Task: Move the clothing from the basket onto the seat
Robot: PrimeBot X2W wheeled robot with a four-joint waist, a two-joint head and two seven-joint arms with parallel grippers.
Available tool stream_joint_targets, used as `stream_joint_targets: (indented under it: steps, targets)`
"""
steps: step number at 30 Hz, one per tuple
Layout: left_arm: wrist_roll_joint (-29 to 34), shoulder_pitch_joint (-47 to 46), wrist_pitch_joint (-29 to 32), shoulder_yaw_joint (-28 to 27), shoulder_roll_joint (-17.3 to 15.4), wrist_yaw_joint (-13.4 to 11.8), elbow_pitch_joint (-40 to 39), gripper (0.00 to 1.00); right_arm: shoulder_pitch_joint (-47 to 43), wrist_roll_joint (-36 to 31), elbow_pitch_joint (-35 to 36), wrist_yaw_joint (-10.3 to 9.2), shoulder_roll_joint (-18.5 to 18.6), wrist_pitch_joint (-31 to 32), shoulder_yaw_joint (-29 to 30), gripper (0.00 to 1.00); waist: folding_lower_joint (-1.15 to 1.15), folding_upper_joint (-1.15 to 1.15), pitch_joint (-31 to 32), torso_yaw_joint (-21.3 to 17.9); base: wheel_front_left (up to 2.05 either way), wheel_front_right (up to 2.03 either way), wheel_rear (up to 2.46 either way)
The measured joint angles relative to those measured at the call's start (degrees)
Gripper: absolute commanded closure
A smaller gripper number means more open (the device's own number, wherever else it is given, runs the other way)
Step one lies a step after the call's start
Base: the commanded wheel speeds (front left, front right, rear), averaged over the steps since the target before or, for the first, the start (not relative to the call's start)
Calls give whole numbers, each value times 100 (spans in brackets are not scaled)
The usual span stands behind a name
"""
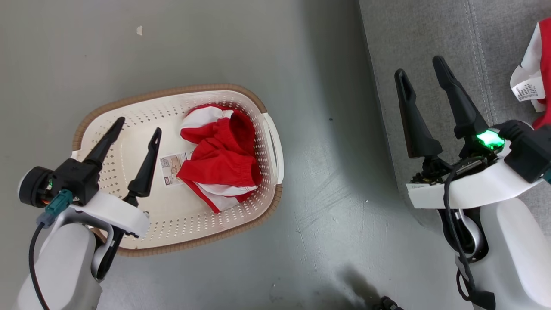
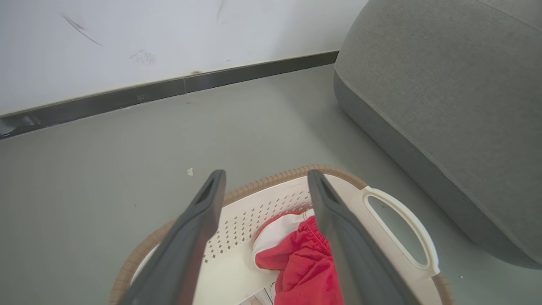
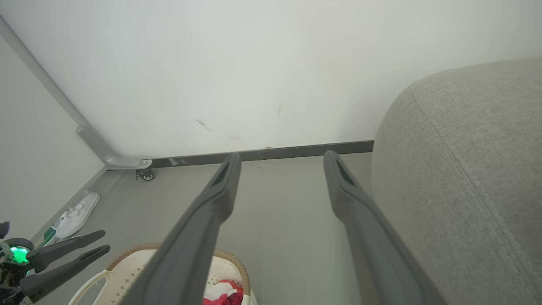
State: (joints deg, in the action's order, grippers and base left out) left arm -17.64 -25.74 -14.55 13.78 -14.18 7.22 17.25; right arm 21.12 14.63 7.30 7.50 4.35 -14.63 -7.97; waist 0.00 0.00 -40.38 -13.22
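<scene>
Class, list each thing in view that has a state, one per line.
left gripper: open, empty
right gripper: open, empty
basket: upright, partly filled
clothing: crumpled, in the basket
second garment: lying on the seat

No wording can be read anywhere. A paper sticker (image 1: 173, 169) lies on the bottom of the basket (image 1: 181, 234), just beside the red clothing (image 1: 219, 159) in it; its print is too small to make out. Well apart from the basket, on the seat (image 1: 430, 51), a white tag (image 1: 526, 89) on another red garment (image 1: 546, 51) carries lines of dark print, likewise illegible.
</scene>
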Motion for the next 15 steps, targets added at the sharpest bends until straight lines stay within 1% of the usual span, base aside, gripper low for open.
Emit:
stream_joint_targets:
  steps: [9,13,15]
  targets:
    - [0,-148,0,192,-112,0,242,0,130,0,127,0,-52,0,59,0,0,0,-297,-117,0,0,0]
    - [34,-312,0,445,-250,0,410,0,321,0,183,0,-71,0,94,0,0,0,-416,-180,0,0,0]
    - [67,-354,1,560,-250,0,480,0,352,0,186,0,-77,0,100,0,0,0,-472,-214,0,0,0]
